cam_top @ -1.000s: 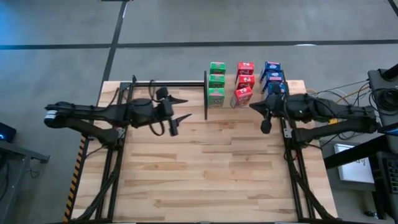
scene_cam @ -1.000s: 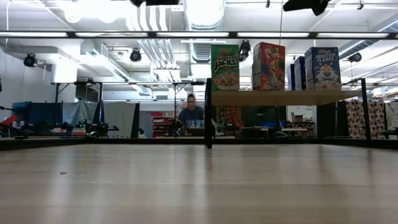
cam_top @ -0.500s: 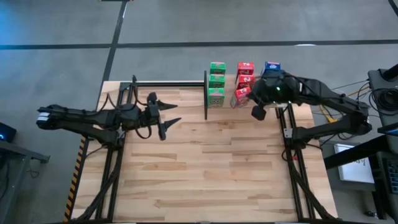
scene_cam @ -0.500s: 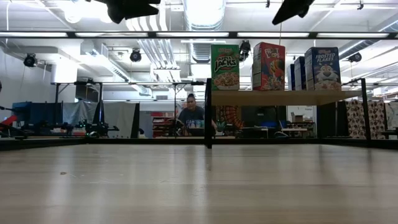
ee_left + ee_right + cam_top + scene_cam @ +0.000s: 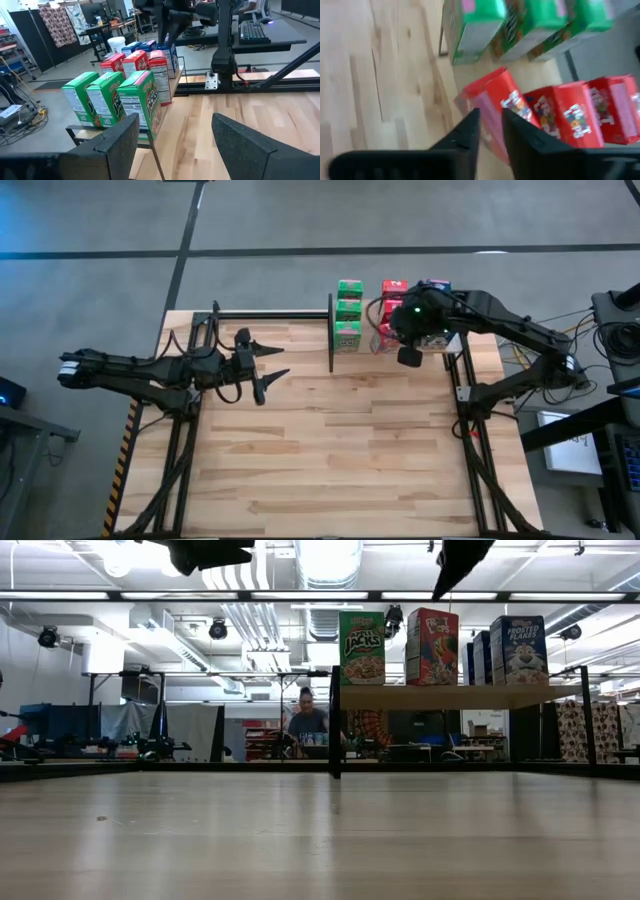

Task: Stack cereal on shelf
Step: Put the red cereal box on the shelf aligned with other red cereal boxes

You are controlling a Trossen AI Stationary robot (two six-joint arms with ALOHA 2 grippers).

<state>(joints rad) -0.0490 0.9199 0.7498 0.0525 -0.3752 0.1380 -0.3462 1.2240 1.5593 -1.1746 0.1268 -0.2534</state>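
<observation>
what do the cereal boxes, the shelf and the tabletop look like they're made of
Cereal boxes: probably thin printed cardboard, slightly glossy; sharp folded edges and printed label panels show. Shelf: a light wood panel, matte, on black posts that look like metal. Tabletop: jointed wood planks, butcher-block style, with visible strips and grain and a smooth, light sheen.

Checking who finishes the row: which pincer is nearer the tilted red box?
Right pincer, directly over the tilted red box; left pincer waits across the table.
</observation>
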